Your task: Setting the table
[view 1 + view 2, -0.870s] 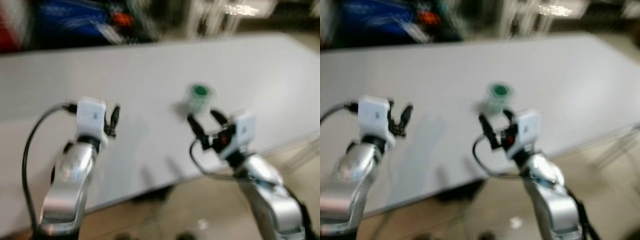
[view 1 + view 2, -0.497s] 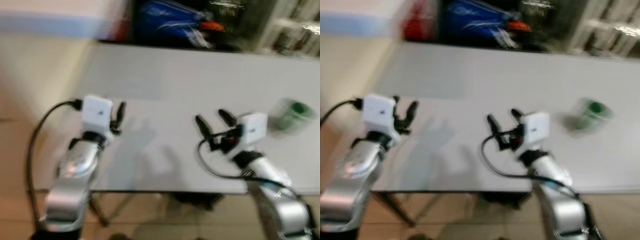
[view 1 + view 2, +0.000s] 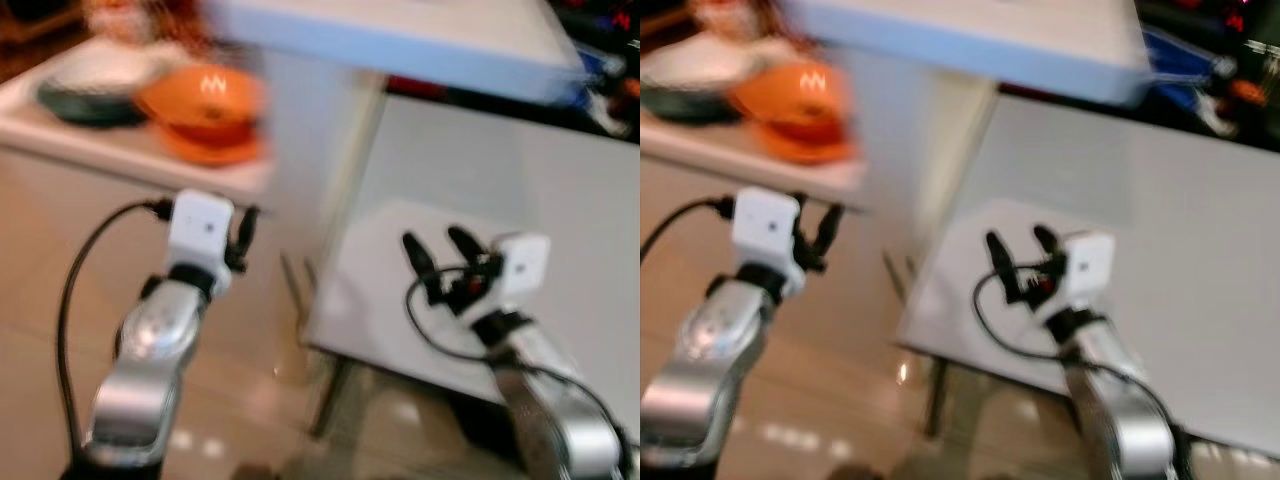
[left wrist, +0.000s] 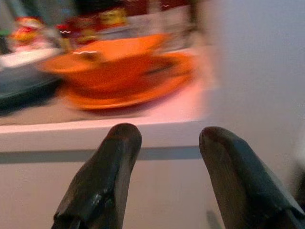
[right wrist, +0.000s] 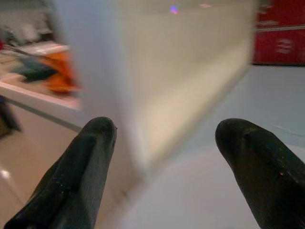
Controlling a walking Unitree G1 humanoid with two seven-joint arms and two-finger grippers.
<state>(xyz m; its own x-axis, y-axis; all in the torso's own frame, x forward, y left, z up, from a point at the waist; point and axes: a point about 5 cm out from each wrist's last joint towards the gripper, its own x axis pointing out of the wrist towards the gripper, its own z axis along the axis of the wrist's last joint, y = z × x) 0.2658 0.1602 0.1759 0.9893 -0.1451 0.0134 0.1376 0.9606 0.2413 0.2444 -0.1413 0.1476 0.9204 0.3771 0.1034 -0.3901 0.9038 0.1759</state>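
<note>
Left gripper (image 3: 243, 232): left of centre in the head view, held in the air over the floor, fingers (image 4: 112, 167) spread with a clear gap, nothing between them.
Right gripper (image 3: 438, 250): right of centre, over the near corner of the table, fingers (image 5: 86, 167) spread wide, holding nothing.
Table (image 3: 560, 200): grey top, right half of the frame, blurred.
Counter (image 3: 120, 150): pale ledge, upper left, just beyond the left gripper.
Orange dishes (image 3: 205, 110): stacked bowl and plate on the counter, upper left, blurred.
Dark dish (image 3: 85, 100): on the counter, touching or just beside the orange dishes, towards the frame's left edge.
</note>
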